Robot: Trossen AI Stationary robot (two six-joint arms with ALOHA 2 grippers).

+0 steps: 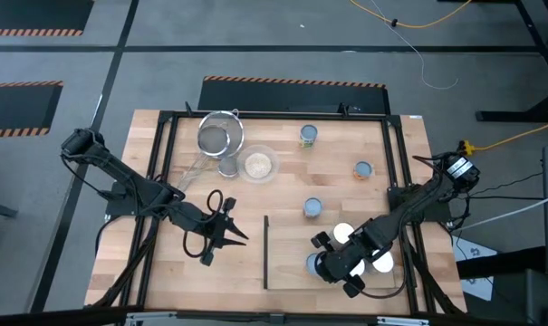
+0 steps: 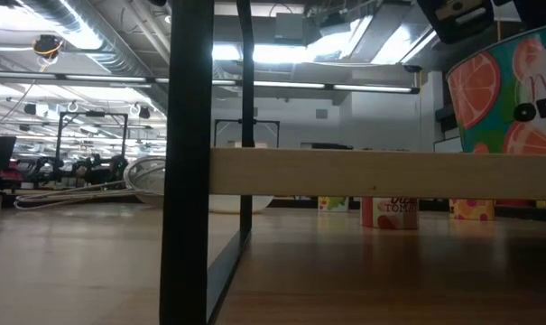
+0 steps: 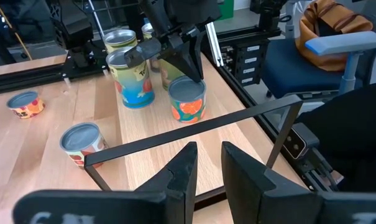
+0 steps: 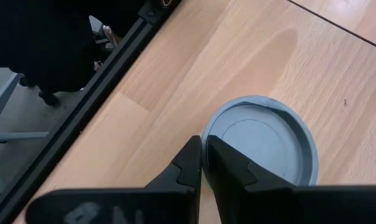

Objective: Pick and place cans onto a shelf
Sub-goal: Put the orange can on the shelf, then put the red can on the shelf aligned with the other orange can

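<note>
A blue-topped can (image 4: 262,140) with an orange-fruit label (image 3: 188,102) stands upright on the light-wood shelf (image 1: 287,249), near the shelf's front. My right gripper (image 4: 203,157) comes down onto this can's rim, its fingers nearly together. Three white-topped cans (image 1: 344,234) (image 1: 382,263) stand on the shelf beside it. More cans stand on the table: (image 1: 313,207), (image 1: 362,170), (image 1: 308,136). My left gripper (image 3: 209,158) hovers open left of the shelf's dark upright edge (image 1: 266,254), with nothing between its fingers. My right gripper has the can's top rim (image 4: 207,133) between its fingertips, one finger (image 4: 189,155) outside the wall and one (image 4: 222,155) over the lid, with only a thin gap between them. The fingers slant down from above. The can stands upright with its base on the shelf.
A mesh strainer (image 1: 221,136) and a glass bowl of grains (image 1: 257,164) sit at the far left of the table, with a small can (image 1: 228,167) between them. A black frame (image 1: 165,163) runs round the table. In the low view the shelf board (image 2: 381,171) stands raised on dark legs (image 2: 187,162).
</note>
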